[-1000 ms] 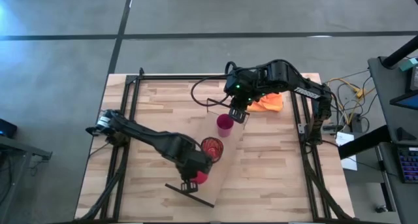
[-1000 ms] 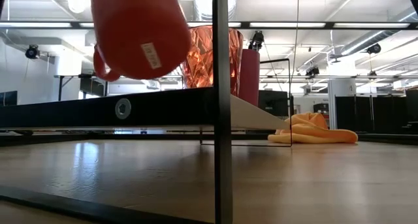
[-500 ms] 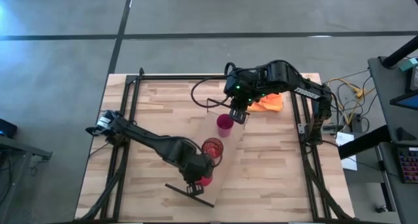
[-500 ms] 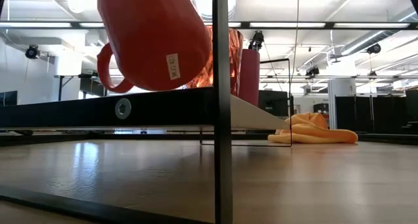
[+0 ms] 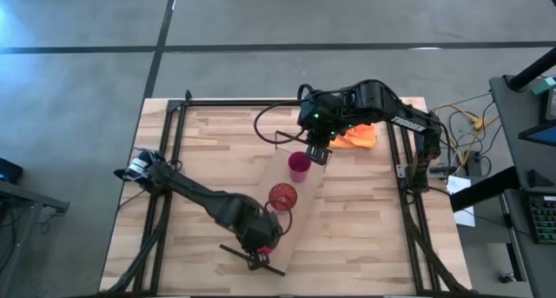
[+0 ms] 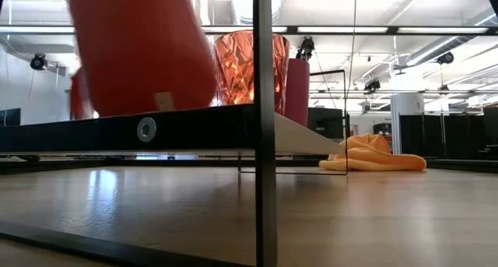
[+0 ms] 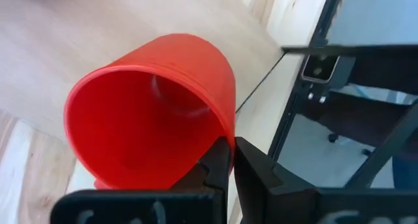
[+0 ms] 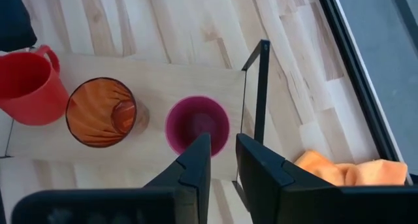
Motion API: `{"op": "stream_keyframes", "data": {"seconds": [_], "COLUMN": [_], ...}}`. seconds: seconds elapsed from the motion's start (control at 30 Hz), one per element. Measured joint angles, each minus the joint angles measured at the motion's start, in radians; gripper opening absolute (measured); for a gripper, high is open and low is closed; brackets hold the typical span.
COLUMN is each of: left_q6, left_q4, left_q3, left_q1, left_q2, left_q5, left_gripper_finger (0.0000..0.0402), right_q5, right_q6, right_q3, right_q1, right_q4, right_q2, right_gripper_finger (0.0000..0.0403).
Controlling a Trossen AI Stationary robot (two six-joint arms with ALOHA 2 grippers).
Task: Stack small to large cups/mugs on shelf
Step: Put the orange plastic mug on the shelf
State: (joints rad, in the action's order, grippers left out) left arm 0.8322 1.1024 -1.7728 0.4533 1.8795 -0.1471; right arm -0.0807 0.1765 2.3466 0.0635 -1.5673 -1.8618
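The red mug [image 5: 272,241] [image 7: 144,132] is at the near end of the pale shelf board [image 5: 306,189], in my left gripper [image 5: 258,246] [image 7: 233,162], which is shut on it. In the low view the mug [image 6: 140,57] stands upright with its base at the level of the board's top [image 6: 194,131]. The amber tumbler [image 5: 281,196] [image 8: 101,113] and the magenta cup [image 5: 299,163] [image 8: 196,123] stand on the board farther along. My right gripper [image 5: 317,152] [image 8: 223,159] hovers above the magenta cup, fingers slightly open and touching nothing. My left gripper pinches the red mug's wall at the rim [image 7: 225,129], one finger [image 7: 219,168] inside the mug and the other outside. It comes from above, slanting down. The mug is upright, its handle [image 6: 78,96] away from the tumbler; whether its base rests on the board I cannot tell.
An orange cloth [image 5: 358,137] [image 6: 373,158] lies on the tabletop by the far right corner, beyond the shelf's far end frame [image 8: 256,100]. A dark metal post of the near end frame [image 6: 264,127] stands beside the mug. Black rails edge the table.
My left gripper has moved a little toward the table's near edge and down, carrying the red mug. The mug was tilted and held above the board; it now stands upright with its base down at the board's near end. The right arm has kept still.
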Motion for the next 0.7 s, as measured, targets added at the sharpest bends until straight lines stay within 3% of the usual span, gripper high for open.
{"op": "stream_keyframes", "data": {"seconds": [0.3, 0.7], "left_q6": [0.0, 0.0], "left_q4": [-0.003, -0.056], "left_q3": [0.016, 0.019], "left_q1": [-0.004, -0.011], "left_q2": [-0.001, -0.001], "left_q5": [-0.003, -0.01], "left_gripper_finger": [0.0005, 0.0072], "right_q5": [0.0, 0.0], "right_q6": [-0.001, -0.001], "right_q3": [0.0, 0.0], "right_q1": [0.0, 0.0], "right_q4": [0.0, 0.0], "right_q2": [0.0, 0.0], "right_gripper_finger": [0.0068, 0.0068]}}
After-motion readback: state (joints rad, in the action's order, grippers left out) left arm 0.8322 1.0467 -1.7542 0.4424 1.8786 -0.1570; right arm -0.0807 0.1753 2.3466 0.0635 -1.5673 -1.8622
